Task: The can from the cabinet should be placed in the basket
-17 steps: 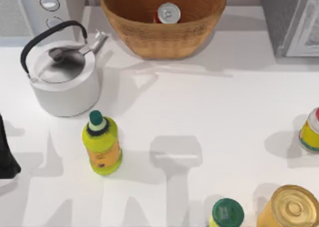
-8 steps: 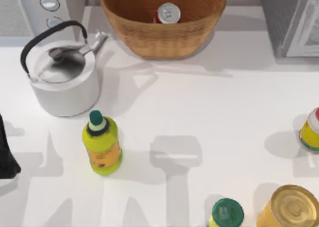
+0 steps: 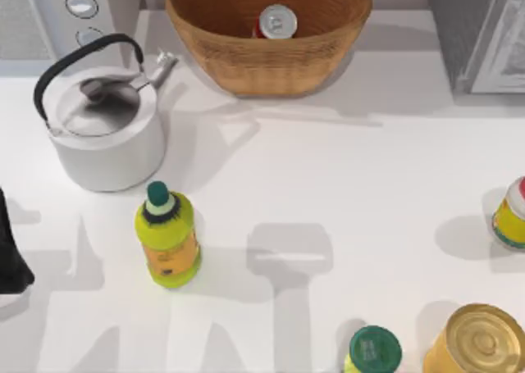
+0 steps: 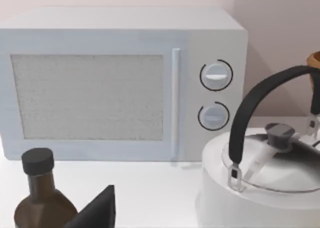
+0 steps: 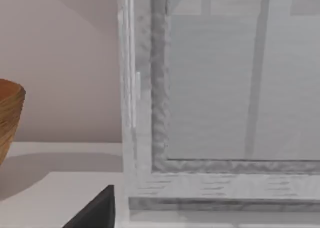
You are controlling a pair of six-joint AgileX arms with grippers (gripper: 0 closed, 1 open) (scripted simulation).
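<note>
Can (image 3: 276, 21) sits upright inside basket (image 3: 246, 65).

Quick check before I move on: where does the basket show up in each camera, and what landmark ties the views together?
Top view: the basket sits at the back centre of the table, with the can inside it.
Left wrist view: a sliver of its tan rim at the picture's edge, beyond the kettle.
Right wrist view: its woven wall at the picture's edge, apart from the cabinet.
Shared landmark: the kettle for top and left wrist; the cabinet for top and right wrist.

A kitchen (rendered): microwave (image 4: 122, 82), kettle (image 3: 105, 127), white counter (image 3: 344, 184).
</note>
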